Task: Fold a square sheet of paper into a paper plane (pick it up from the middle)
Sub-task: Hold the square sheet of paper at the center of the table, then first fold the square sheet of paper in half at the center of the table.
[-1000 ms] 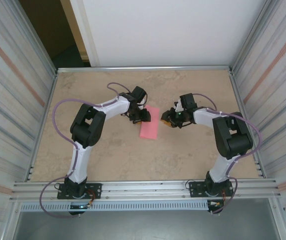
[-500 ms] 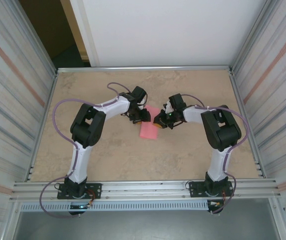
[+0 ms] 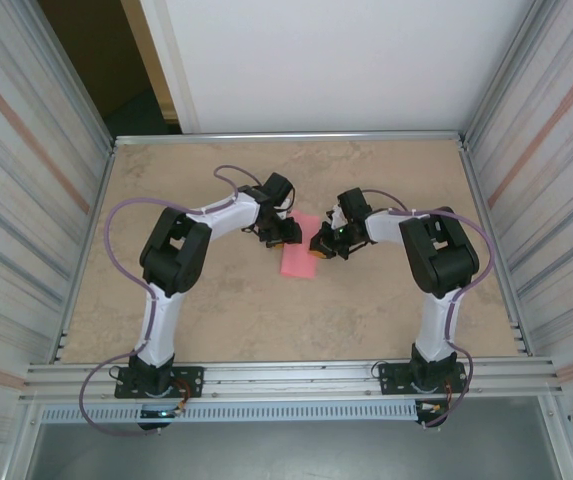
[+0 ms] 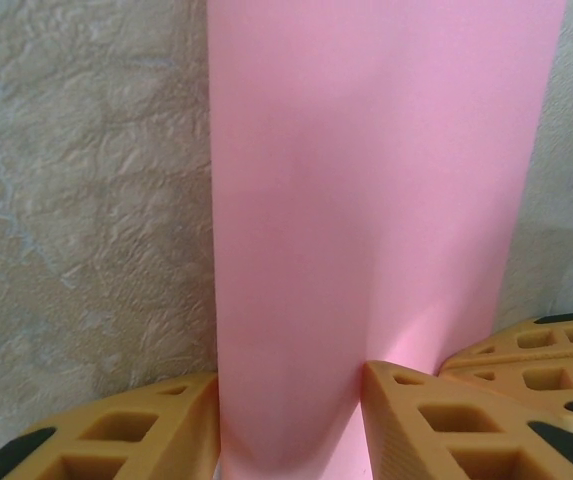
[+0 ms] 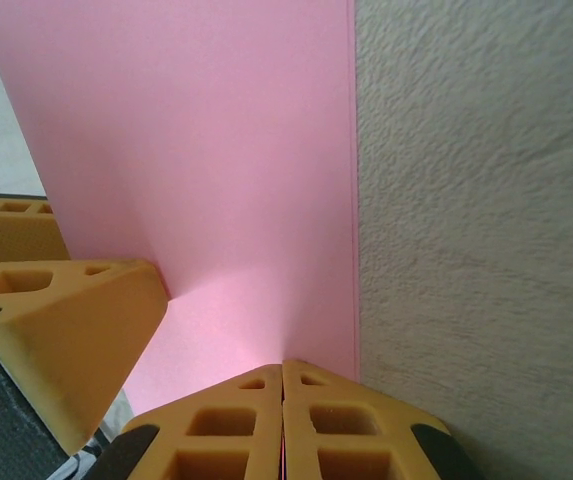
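Note:
The square sheet of paper [image 3: 298, 260] lies pink and folded over in the middle of the table, seen from above. My left gripper [image 3: 284, 232] holds its upper left part. In the left wrist view its orange fingers [image 4: 131, 430] press both sides of a raised curl of the paper [image 4: 366, 180], so the left gripper [image 4: 291, 385] is part open around it. My right gripper [image 3: 321, 245] sits at the paper's right edge. In the right wrist view the right gripper [image 5: 283, 365] is shut, with a thin pink sliver between its pads, on the paper [image 5: 196, 150].
The beige table [image 3: 216, 320] is boxed in by ribbed metal walls left [image 3: 26, 200] and right [image 3: 546, 200]. A metal rail [image 3: 296, 378] runs along the near edge. Each wrist view catches the other gripper's orange finger [image 5: 66, 330] close by.
My right gripper has swung left to the paper's right edge and closed there. The left gripper and the paper have stayed put.

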